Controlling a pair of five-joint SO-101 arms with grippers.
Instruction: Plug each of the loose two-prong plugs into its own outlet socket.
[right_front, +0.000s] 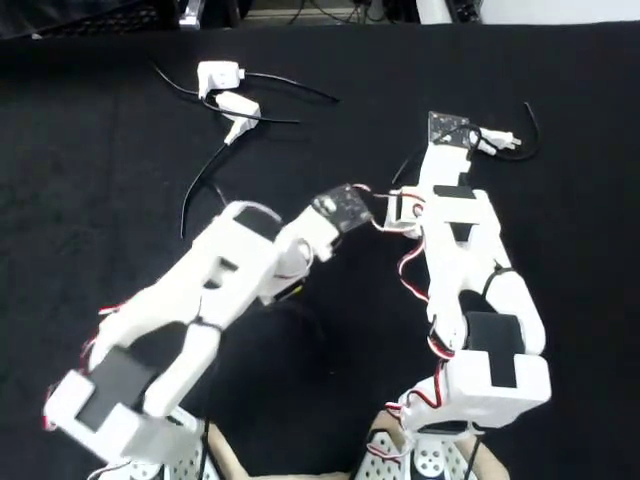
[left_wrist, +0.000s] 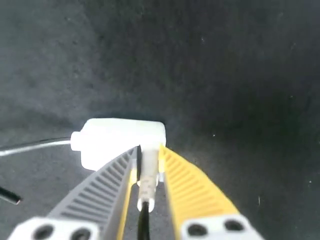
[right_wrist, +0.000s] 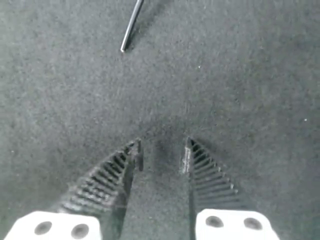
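While left gripper (left_wrist: 148, 151) clamps plug (left_wrist: 148, 181), prongs hidden against outlet socket (left_wrist: 120, 139); right gripper (right_wrist: 163, 150) spread, empty.

black table (right_front: 90, 180), white sockets (right_front: 218, 75) and plugs (right_front: 234, 128) (far side)

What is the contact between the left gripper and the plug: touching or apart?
Touching. The left wrist view shows the left gripper closed on the plug, a finger pressed against each side with no gap.
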